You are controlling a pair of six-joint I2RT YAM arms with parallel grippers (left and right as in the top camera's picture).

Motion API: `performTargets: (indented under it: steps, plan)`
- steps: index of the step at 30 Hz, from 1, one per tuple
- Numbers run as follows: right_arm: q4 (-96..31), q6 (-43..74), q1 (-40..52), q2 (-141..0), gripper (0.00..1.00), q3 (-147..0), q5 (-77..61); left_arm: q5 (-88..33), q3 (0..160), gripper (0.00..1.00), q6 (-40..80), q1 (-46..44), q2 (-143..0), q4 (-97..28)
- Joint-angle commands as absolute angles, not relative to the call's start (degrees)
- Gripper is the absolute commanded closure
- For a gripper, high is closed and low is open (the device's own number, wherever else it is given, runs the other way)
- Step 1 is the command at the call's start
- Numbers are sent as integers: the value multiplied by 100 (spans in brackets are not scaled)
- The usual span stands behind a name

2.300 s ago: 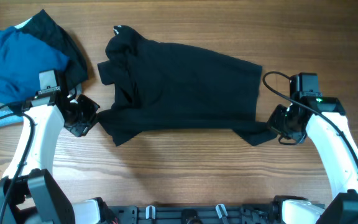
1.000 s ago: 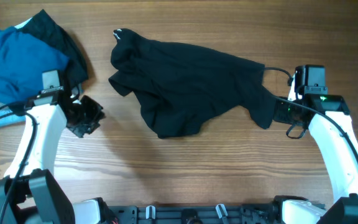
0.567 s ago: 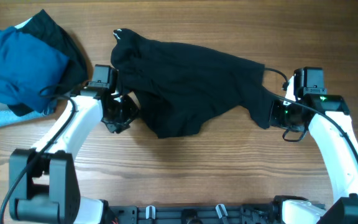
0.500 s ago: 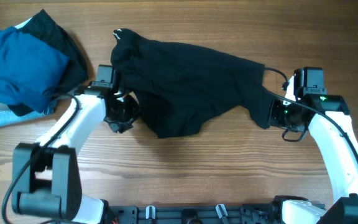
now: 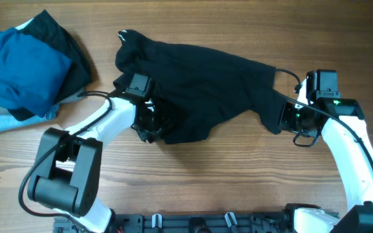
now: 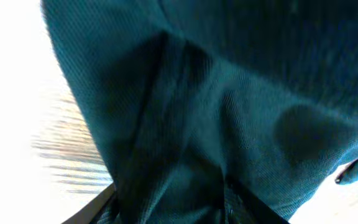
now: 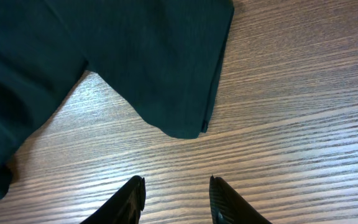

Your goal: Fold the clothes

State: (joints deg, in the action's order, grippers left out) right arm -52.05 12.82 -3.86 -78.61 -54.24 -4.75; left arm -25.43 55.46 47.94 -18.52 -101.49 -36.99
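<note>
The fingers of my right gripper (image 7: 176, 198) stand apart and hold nothing, over bare desk (image 7: 291, 137) just short of a corner of the black garment (image 7: 142, 56). My left gripper (image 5: 149, 122) is at the garment's near-left edge. Fabric fills its wrist view, and its fingers are parted. The garment lies crumpled mid-desk, toward the far edge. A bright blue garment (image 5: 18, 65) occupies the far-left corner.

left gripper (image 5: 151, 123) extended inward, jaws apart — right gripper (image 7: 176, 194) likewise parted
</note>
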Motion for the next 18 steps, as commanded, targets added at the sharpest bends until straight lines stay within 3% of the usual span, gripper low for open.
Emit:
performTargets:
  steps: [1, 7, 12, 15, 18]
  plan:
    - [-5190, 1369, -392, -7780, 58, -5365, -567, -2528, 5621, 54, 5000, -1900, -10215, -3684]
    - [-5186, 1369, -392, -7780, 57, -5365, -567, -2657, 5621, 56, 5024, -1977, -10213, -3717]
    - [-5186, 1367, -392, -7780, 56, -5365, -567, -3098, 5621, 81, 5017, -1900, -10210, -3393]
    - [-5192, 1367, -392, -7780, 55, -5365, -567, -3234, 5621, 81, 4984, -1813, -10210, -3385]
    - [-5190, 1369, -392, -7780, 55, -5365, -569, -3236, 5621, 74, 4974, -1804, -10210, -3382]
